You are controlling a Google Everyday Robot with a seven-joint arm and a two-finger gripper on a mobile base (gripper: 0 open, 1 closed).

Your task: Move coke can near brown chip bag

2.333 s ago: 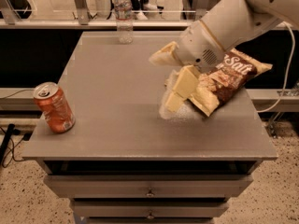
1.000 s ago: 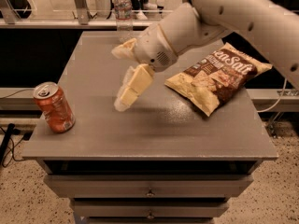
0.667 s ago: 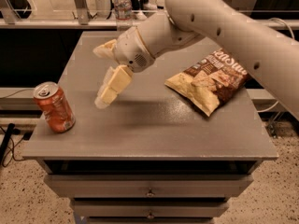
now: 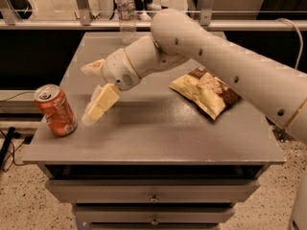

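Observation:
The coke can (image 4: 55,110) stands upright near the front left corner of the grey table (image 4: 158,138). The brown chip bag (image 4: 205,90) lies flat on the right half of the table, partly hidden under my arm. My gripper (image 4: 87,94) is open and empty, hovering just right of the can at about its height, with one cream finger above and behind and the other lower and nearer the can. A small gap separates the lower fingertip from the can.
A clear plastic water bottle (image 4: 126,11) stands at the table's back edge, behind my arm. A metal railing (image 4: 57,25) runs behind the table. Drawers (image 4: 153,193) sit below the tabletop.
My gripper has swung left across the table, from over the chip bag to beside the coke can. The can and the bag have not moved.

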